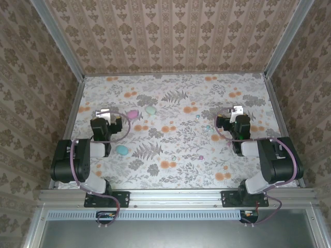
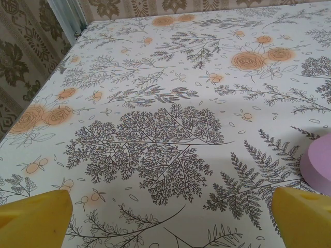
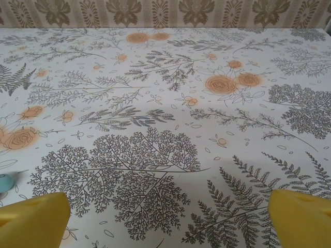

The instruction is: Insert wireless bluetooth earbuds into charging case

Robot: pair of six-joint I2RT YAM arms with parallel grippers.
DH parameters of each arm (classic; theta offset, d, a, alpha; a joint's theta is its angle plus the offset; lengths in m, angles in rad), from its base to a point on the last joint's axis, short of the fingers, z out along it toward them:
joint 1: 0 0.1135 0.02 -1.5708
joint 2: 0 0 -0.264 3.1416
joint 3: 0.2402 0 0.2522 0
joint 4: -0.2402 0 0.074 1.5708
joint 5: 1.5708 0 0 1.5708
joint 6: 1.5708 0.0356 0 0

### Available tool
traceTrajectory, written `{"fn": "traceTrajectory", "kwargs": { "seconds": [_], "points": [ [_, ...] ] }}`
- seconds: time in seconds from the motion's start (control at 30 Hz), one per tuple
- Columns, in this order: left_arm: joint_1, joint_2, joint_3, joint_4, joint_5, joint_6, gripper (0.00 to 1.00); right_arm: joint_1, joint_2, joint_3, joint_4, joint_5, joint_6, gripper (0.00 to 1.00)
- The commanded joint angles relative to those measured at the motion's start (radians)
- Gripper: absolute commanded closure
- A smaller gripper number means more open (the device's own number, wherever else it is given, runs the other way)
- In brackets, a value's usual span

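Nothing is held by the wide-open left gripper [image 2: 168, 219] or right gripper [image 3: 168, 219]. The pink case [image 1: 133, 114], three o'clock of the left, could be bumped away by a finger.

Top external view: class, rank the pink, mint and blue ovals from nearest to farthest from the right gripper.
1. Mint oval: mid-table, left of the right gripper.
2. Pink oval: just left of the mint one.
3. Blue oval: farthest left, closer to the near edge.
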Motion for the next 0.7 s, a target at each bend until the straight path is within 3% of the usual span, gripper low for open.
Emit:
{"fn": "traceTrajectory", "kwargs": {
  "seconds": [0.0, 0.4, 0.67],
  "points": [
    [0.0, -0.005, 0.022, 0.004, 0.012, 0.016, 0.0, -0.005, 0.005, 0.016, 0.01, -0.019, 0.012, 0.0],
    [0.005, -0.006, 0.023, 0.002, 0.021, 0.014, 0.0, -0.009, 0.006, 0.018, 0.008, -0.025, 0.016, 0.0],
    [0.011, -0.01, 0.028, -0.01, 0.084, 0.031, 0.0, -0.009, 0.005, 0.015, 0.011, -0.026, 0.015, 0.0]
  ]
}}
